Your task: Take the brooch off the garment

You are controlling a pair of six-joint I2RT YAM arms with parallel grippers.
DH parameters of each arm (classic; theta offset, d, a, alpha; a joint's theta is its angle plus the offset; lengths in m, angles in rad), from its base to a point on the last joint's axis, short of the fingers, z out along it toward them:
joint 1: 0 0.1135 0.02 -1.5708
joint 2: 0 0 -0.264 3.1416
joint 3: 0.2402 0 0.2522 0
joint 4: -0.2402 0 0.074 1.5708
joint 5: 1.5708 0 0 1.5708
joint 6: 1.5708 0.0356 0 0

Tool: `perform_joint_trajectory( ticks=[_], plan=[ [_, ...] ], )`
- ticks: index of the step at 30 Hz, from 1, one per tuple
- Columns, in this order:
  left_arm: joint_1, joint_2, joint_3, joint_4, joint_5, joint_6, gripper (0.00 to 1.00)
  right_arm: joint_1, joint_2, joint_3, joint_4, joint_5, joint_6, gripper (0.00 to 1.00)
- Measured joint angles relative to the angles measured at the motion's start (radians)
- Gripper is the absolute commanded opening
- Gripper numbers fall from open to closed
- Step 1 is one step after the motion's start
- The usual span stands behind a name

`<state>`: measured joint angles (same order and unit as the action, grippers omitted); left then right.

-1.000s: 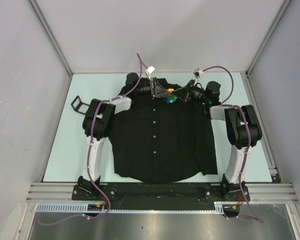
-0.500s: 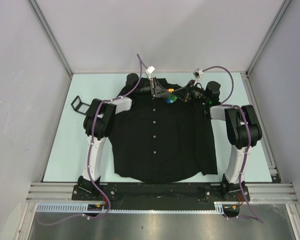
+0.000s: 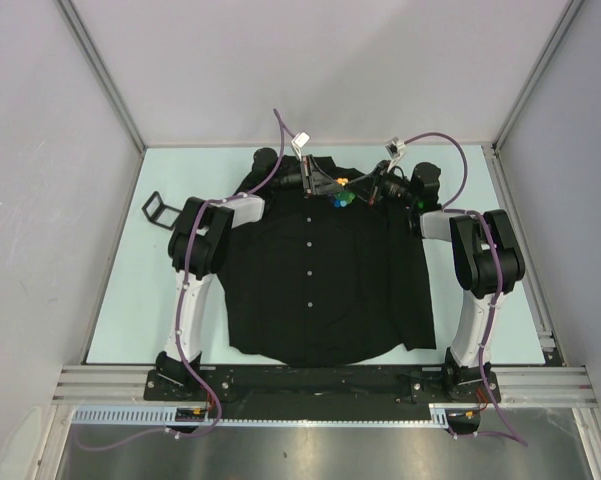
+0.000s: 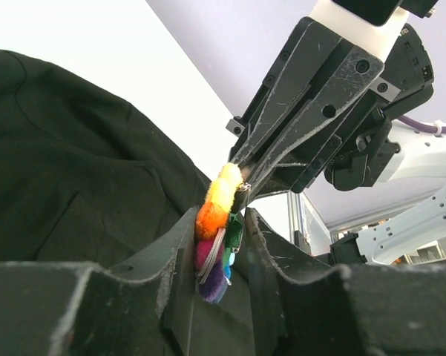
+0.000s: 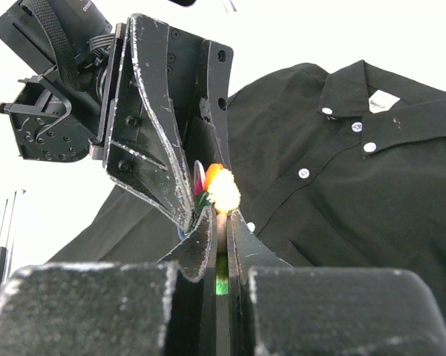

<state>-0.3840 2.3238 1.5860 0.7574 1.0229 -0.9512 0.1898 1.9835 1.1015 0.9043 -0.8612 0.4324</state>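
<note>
Pale green tabletop, grey panels on three sides.

1. Garment: black button-up shirt laid flat, hem toward the arm bases, collar at the far end beneath both grippers. A row of white buttons runs down its front on the near side of the grippers.
2. Brooch: rainbow petals, yellow and orange uppermost, sitting between the tips of the two grippers, over the shirt beside the collar. Whether it is pinned to the cloth cannot be told.
3. Right gripper: jaws closed tight on the brooch's edge.
4. Left gripper: fingers stand either side of the brooch; whether they press it cannot be told.
5. Small black frame-like object: on bare table, well to the left of the left gripper.
</note>
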Motion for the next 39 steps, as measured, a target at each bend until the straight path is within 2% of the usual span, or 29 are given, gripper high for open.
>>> perform_joint_trajectory(
  ticks=[21,39],
  plan=[
    [0.002,0.005,0.0,0.028,-0.008,-0.022,0.31,0.0,0.0,0.0,0.005,0.005,0.0,0.0],
    [0.006,0.076,0.052,0.136,0.062,-0.15,0.29,-0.002,0.0,-0.008,0.022,-0.011,0.001,0.0]
  ],
)
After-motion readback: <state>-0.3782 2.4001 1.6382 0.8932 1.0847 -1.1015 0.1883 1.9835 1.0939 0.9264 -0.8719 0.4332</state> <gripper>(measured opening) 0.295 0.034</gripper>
